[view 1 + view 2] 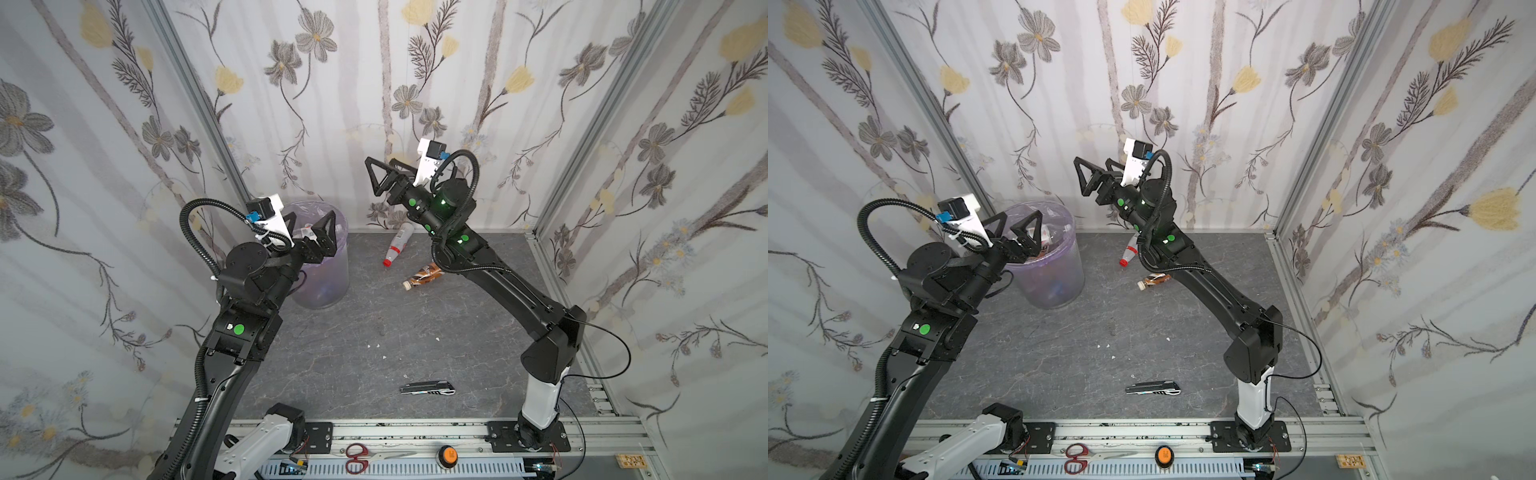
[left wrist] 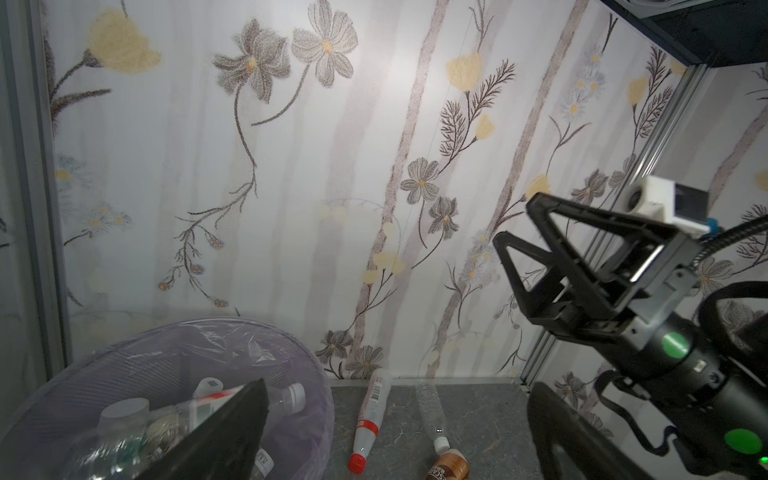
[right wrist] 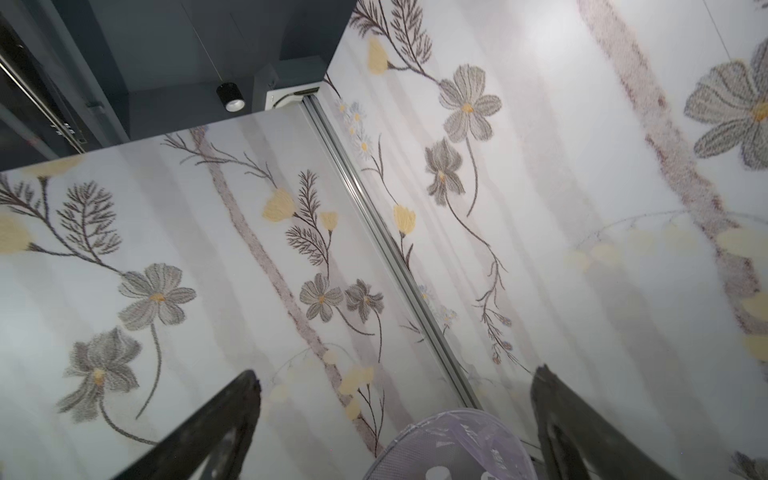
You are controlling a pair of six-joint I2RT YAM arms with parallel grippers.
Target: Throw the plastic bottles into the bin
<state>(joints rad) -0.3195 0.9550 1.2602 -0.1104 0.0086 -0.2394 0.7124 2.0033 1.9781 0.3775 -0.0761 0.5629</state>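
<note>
The bin [image 1: 328,270] [image 1: 1059,274], lined with a lavender bag, stands at the back left and holds several plastic bottles [image 2: 286,397]. My left gripper [image 1: 309,226] [image 2: 395,415] hangs open and empty over the bin's near rim [image 2: 187,332]. High to the right of the bin, my right gripper [image 1: 380,163] [image 3: 395,378] is open and empty, pointing toward the bin [image 3: 449,449]. A red-capped bottle [image 1: 397,245] [image 2: 370,415] and a brown-labelled bottle [image 1: 424,276] [image 1: 1154,281] lie on the table. A clear bottle [image 2: 430,407] lies by them, hidden behind the right arm in both top views.
A grey folding utility knife [image 1: 428,388] lies near the table's front. Red scissors [image 1: 361,457] and an orange button [image 1: 446,455] sit on the front rail. Flowered walls close in the back and both sides.
</note>
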